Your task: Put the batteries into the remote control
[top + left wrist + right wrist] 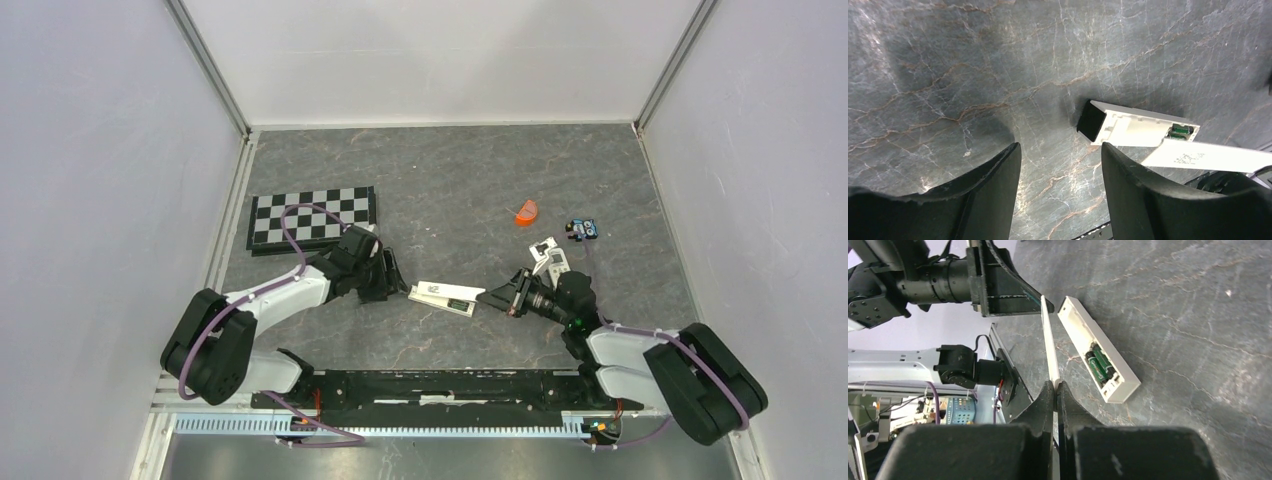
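Note:
The remote control [445, 297] lies back-up on the table's middle, and its open recess holds the batteries [1099, 363], dark with green markings. My right gripper [1055, 386] is shut on one end of a thin white cover plate [1049, 347], held roughly flat above the remote's far long side. In the left wrist view this plate [1208, 156] overlaps the remote [1133, 129] next to the batteries [1180, 131]. My left gripper [1060, 150] stands open with only table between its fingers, just short of the remote's left end. The remote's buttons face down, hidden.
A black-and-white checkerboard [312, 218] lies at the back left behind my left arm. An orange piece [525, 211], a small blue-and-black object [583, 229] and a white-grey item [547, 253] sit at the back right. The arms' base rail [440, 385] runs along the near edge.

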Motion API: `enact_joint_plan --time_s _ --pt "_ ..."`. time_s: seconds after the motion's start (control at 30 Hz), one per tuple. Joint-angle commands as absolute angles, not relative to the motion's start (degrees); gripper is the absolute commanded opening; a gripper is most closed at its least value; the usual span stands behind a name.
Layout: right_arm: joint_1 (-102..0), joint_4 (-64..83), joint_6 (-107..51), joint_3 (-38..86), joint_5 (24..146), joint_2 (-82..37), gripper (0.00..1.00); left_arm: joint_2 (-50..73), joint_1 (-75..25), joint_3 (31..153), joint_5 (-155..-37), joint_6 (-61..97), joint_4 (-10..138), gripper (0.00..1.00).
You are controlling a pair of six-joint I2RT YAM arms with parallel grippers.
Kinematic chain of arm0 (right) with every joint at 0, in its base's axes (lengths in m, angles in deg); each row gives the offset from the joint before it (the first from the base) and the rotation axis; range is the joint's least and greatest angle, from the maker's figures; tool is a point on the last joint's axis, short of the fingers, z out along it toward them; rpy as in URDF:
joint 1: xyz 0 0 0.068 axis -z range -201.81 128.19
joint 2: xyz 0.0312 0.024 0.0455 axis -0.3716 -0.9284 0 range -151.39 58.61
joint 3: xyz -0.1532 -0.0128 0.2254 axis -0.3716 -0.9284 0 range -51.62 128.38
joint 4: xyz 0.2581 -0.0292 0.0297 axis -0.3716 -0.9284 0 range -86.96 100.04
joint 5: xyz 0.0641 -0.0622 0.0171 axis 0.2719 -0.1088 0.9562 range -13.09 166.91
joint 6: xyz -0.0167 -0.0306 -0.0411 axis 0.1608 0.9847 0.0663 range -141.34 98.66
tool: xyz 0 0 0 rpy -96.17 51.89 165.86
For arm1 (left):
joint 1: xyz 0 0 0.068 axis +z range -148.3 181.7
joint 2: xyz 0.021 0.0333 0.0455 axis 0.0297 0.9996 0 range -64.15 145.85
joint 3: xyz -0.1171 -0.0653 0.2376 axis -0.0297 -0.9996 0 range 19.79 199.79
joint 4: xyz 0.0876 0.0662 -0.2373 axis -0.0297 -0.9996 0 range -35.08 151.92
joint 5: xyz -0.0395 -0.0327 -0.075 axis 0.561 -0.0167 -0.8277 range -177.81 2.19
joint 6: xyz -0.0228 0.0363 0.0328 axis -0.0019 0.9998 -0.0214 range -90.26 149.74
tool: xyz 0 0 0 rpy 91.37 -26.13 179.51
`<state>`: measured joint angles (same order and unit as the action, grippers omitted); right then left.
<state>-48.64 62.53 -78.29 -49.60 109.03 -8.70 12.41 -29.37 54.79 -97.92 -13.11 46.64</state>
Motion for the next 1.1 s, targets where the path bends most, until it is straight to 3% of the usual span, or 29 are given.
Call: enact_joint_plan --time_s 0.0,0.27,0.43,0.6,0.93,1.07 --pt "-49.0 54.5 -79.0 -49.8 104.4 -4.6 0.00 11.4 -28.8 54.5 -95.2 -13.4 50.1 0.66" --pt "-54.1 45.0 -82.5 -47.4 91.6 2.7 0.00 8.1 -27.9 54.5 -92.7 -14.2 50.1 0.69" --pt "-56.2 44.9 -84.6 -48.0 87.4 2.7 0.00 4.2 -27.0 54.1 -90.7 -14.3 49.9 0.81" --pt "-58.7 46.8 -85.6 -47.6 85.1 0.4 0.00 0.8 -26.1 54.1 -89.2 -12.9 48.5 0.99" --pt "-61.0 48.9 -89.4 -48.0 81.6 -3.2 0.00 0.8 -25.0 51.0 -100.2 -13.9 55.7 1.00" --pt "-61.7 53.9 -90.5 -47.7 82.4 -5.0 0.00 4.0 -25.1 50.2 -104.3 -14.9 59.1 0.93"
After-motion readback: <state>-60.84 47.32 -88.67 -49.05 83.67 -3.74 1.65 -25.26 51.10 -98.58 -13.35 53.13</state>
